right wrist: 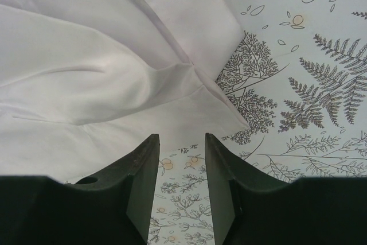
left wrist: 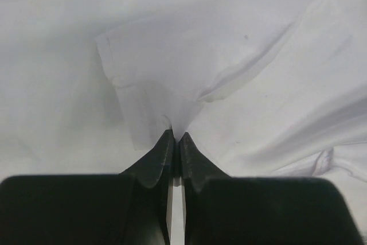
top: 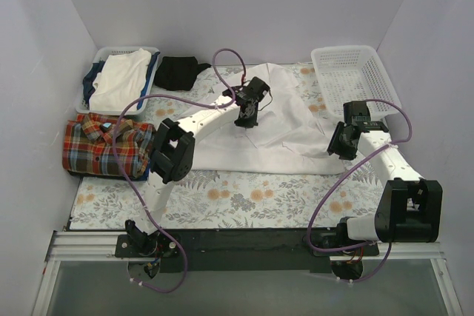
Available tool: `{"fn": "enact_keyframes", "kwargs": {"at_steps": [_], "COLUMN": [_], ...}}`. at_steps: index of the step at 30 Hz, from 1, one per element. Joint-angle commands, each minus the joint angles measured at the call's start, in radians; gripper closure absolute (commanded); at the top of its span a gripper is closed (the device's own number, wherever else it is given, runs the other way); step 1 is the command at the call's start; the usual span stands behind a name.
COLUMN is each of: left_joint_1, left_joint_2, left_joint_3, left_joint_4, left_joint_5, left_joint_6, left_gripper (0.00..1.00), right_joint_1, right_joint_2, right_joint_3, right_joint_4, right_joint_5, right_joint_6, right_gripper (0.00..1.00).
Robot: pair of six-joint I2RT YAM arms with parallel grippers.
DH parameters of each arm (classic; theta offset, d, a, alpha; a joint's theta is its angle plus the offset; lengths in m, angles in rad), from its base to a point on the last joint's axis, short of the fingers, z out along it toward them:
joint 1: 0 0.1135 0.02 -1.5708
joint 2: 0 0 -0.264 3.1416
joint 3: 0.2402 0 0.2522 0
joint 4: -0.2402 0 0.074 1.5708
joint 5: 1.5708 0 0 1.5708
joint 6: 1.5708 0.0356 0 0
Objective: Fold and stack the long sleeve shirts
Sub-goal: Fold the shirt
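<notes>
The white shirt [top: 281, 120] lies spread on the floral cloth in the middle of the table. My left gripper [top: 246, 119] is shut on a fold of it; in the left wrist view the fabric [left wrist: 189, 67] rises in a pinched peak into my closed fingertips [left wrist: 176, 137]. My right gripper [top: 338, 147] is open and empty at the shirt's right edge; in the right wrist view its fingers [right wrist: 146, 159] straddle bare cloth just below the shirt's hem [right wrist: 189, 113]. The plaid shirt [top: 107, 146] lies folded at the left.
A white basket [top: 118, 79] at the back left holds folded white and blue clothes. A small black garment [top: 180, 72] lies beside it. An empty white basket [top: 354, 79] stands at the back right. White walls close in the table.
</notes>
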Motion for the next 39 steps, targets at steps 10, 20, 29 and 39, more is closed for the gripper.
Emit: {"fn": "enact_keyframes", "kwargs": {"at_steps": [10, 20, 29, 39], "left_joint_1": [0.001, 0.001, 0.001, 0.001], "left_joint_2": [-0.235, -0.416, -0.359, -0.301], "left_joint_3": [0.185, 0.061, 0.138, 0.204], "left_joint_4": [0.025, 0.317, 0.358, 0.377], "left_joint_5": [-0.270, -0.166, -0.065, 0.035], "left_joint_6": [0.104, 0.198, 0.217, 0.207], "left_gripper": [1.00, 1.00, 0.92, 0.90], "right_joint_1": [0.005, 0.005, 0.011, 0.196], "right_joint_2": [0.003, 0.020, 0.012, 0.061], "right_joint_3": [0.066, 0.104, 0.067, 0.055], "right_joint_4": [0.021, 0.049, 0.101, 0.208], "right_joint_5": [0.012, -0.099, -0.214, -0.304], "right_joint_6": [-0.014, -0.026, -0.046, -0.070], "right_gripper": [0.54, 0.54, 0.54, 0.56]}}
